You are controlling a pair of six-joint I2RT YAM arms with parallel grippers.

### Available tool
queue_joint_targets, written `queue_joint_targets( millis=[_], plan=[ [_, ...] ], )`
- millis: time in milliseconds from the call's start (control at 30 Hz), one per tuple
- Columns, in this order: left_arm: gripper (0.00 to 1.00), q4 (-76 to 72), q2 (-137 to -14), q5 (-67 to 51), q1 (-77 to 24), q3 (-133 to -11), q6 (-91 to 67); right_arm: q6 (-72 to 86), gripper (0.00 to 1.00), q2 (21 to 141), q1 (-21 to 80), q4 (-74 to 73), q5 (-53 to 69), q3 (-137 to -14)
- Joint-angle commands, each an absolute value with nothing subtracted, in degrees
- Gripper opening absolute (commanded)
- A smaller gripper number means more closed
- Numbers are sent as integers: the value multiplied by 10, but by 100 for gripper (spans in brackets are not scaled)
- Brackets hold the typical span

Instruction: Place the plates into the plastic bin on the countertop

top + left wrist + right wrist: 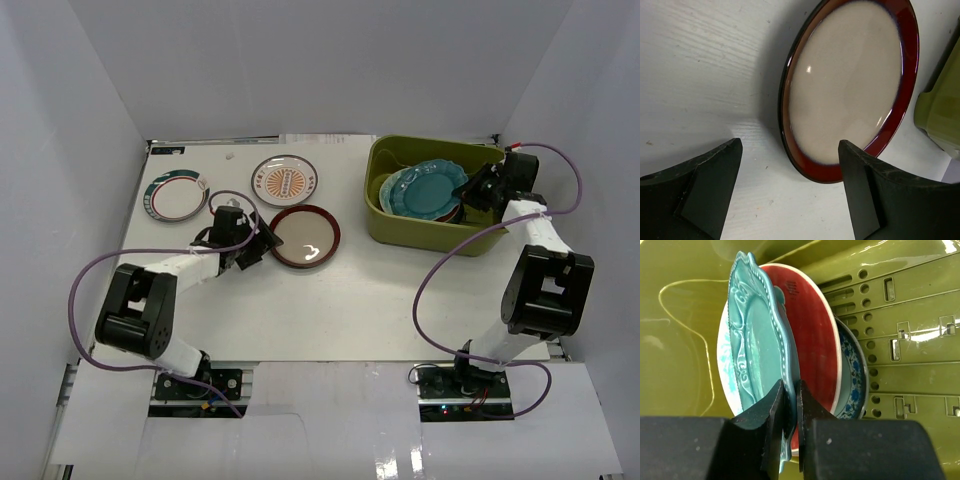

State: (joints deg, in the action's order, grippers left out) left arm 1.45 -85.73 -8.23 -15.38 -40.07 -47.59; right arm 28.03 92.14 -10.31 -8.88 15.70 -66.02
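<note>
The olive-green plastic bin stands at the back right of the countertop. My right gripper is inside it, shut on the rim of the teal scalloped plate, which rests over a red plate and a blue-and-white plate. The dark-red rimmed plate lies flat mid-table. My left gripper is open at its left edge; in the left wrist view the plate lies just ahead of the fingers. The white orange-sunburst plate and the white teal-rimmed plate lie behind.
White walls enclose the countertop on three sides. A purple cable loops off each arm. The bin's corner shows at the right of the left wrist view.
</note>
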Motion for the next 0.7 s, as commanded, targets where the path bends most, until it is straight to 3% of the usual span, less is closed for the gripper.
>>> queue_joint_targets(
  millis=[0, 33, 133, 167, 200, 367, 500, 533, 567, 633, 667],
  plan=[
    [88, 11, -868, -56, -162, -431, -463, 268, 8, 920, -105, -40, 153, -679],
    [87, 11, -880, -55, -163, -433, -461, 268, 9, 922, -105, -42, 146, -675],
    [82, 10, -899, -44, -166, -442, -461, 264, 34, 929, -105, -59, 135, -674],
    [80, 9, -912, -37, -168, -444, -464, 259, 47, 927, -105, -62, 132, -673],
    [78, 9, -918, -33, -169, -447, -465, 257, 53, 925, -105, -63, 130, -672],
    [57, 4, -939, -9, -173, -454, -468, 238, 86, 900, -105, -83, 113, -664],
    [43, 4, -946, 14, -176, -459, -468, 236, 100, 872, -105, -87, 104, -650],
    [40, 4, -948, 16, -177, -461, -468, 237, 93, 865, -105, -87, 95, -647],
    [29, 4, -954, 22, -178, -461, -467, 240, 91, 847, -105, -85, 84, -642],
    [20, -12, -958, 26, -178, -463, -467, 243, 90, 828, -105, -83, 82, -639],
    [10, -13, -960, 29, -178, -464, -466, 246, 90, 810, -105, -82, 85, -637]
  ],
)
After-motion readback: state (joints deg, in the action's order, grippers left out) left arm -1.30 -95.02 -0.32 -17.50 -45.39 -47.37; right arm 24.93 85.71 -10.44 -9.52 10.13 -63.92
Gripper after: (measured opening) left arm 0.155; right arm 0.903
